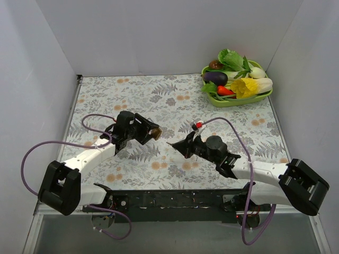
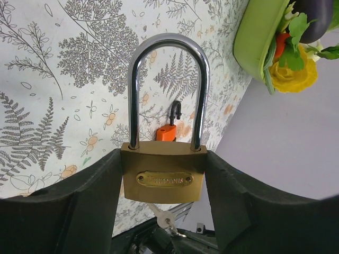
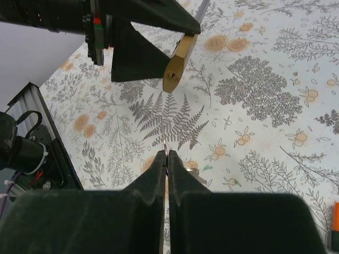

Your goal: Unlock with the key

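A brass padlock (image 1: 155,132) with a closed steel shackle (image 2: 168,45) is clamped by its body (image 2: 163,179) between my left gripper's (image 1: 150,131) fingers (image 2: 90,196), held above the table. In the right wrist view its bottom end (image 3: 176,62) faces the camera and the keyhole shows. My right gripper (image 3: 166,154) is shut on a small silver key (image 3: 166,148); the key's blade and part of its head stick out. The tip points toward the keyhole with a clear gap between them. The key (image 2: 165,217) also shows below the padlock in the left wrist view.
A green tray (image 1: 263,97) of toy vegetables stands at the back right corner. A small orange piece (image 2: 166,132) shows through the shackle. Purple cables loop beside both arms. White walls enclose the patterned table (image 1: 159,100).
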Controlling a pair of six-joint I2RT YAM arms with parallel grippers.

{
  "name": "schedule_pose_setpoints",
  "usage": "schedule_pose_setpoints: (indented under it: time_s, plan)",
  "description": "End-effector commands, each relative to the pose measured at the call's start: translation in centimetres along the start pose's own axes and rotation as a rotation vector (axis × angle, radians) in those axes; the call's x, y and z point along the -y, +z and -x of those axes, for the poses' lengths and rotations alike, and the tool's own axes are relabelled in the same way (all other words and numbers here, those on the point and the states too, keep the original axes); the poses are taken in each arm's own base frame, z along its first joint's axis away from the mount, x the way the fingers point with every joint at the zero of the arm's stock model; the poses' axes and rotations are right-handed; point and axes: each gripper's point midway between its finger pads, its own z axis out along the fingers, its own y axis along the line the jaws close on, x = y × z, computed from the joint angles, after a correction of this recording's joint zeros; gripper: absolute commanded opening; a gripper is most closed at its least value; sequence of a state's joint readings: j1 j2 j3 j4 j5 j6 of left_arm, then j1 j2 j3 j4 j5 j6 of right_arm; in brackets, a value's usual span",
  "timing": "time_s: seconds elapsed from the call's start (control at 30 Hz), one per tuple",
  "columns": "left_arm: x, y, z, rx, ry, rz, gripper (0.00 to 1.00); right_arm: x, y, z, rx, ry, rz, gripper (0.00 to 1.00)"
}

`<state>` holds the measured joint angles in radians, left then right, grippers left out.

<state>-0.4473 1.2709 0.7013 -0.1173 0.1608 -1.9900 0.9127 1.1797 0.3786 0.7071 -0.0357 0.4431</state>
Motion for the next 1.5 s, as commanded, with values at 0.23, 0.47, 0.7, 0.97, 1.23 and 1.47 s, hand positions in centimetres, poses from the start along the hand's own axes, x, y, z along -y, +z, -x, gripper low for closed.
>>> schedule_pose_setpoints:
  time_s: [0.23,0.47,0.7,0.97,1.23,1.47]
  plan:
    - [5.1,-3.3,0.7,0.005,-0.456,-0.165,0.0,-2.1,3.7,5.4,0.142,0.013,0.021,0.01]
    - [4.8,-3.5,0.6,0.005,-0.489,-0.163,0.0,-2.3,5.1,5.2,0.134,0.016,0.019,0.01]
    - [4.8,-3.8,1.1,0.023,-0.53,-0.173,0.0,-2.1,5.5,4.3,0.118,0.031,0.004,0.01]
    - [4.8,-3.8,1.1,0.023,-0.554,-0.174,0.0,-1.8,5.9,3.5,0.109,0.046,-0.004,0.01]
    - [4.3,-3.7,1.1,0.027,-0.576,-0.162,0.0,-2.5,5.9,3.9,0.116,0.051,0.016,0.01]
    - [4.1,-3.7,1.1,0.028,-0.579,-0.161,0.0,-2.6,6.0,3.4,0.106,0.061,0.016,0.01]
